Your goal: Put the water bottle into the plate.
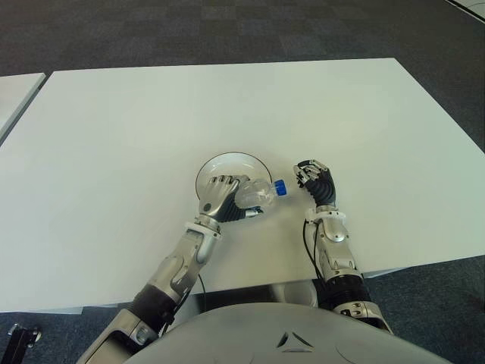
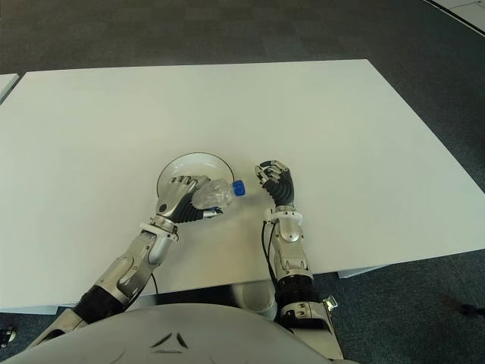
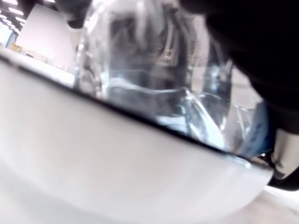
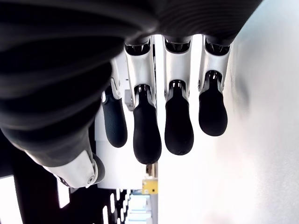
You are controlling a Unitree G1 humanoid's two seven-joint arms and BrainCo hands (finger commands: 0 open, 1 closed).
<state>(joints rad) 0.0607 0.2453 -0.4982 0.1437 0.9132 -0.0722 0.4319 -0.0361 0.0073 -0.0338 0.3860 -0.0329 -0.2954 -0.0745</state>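
A clear water bottle (image 1: 256,197) with a blue cap (image 1: 280,186) lies on its side in my left hand (image 1: 221,196), which is shut around its body. Hand and bottle are over the near rim of a white plate (image 1: 227,158) with a dark edge, and the cap points right, past the rim. The left wrist view shows the bottle (image 3: 140,70) close above the plate's wall (image 3: 117,154). My right hand (image 1: 314,180) shows just right of the cap, holding nothing, its fingers (image 4: 147,135) loosely bent.
The white table (image 1: 151,121) stretches wide to the left, right and far side of the plate. A second white table corner (image 1: 15,91) shows at the far left. Dark carpet (image 1: 227,30) lies beyond.
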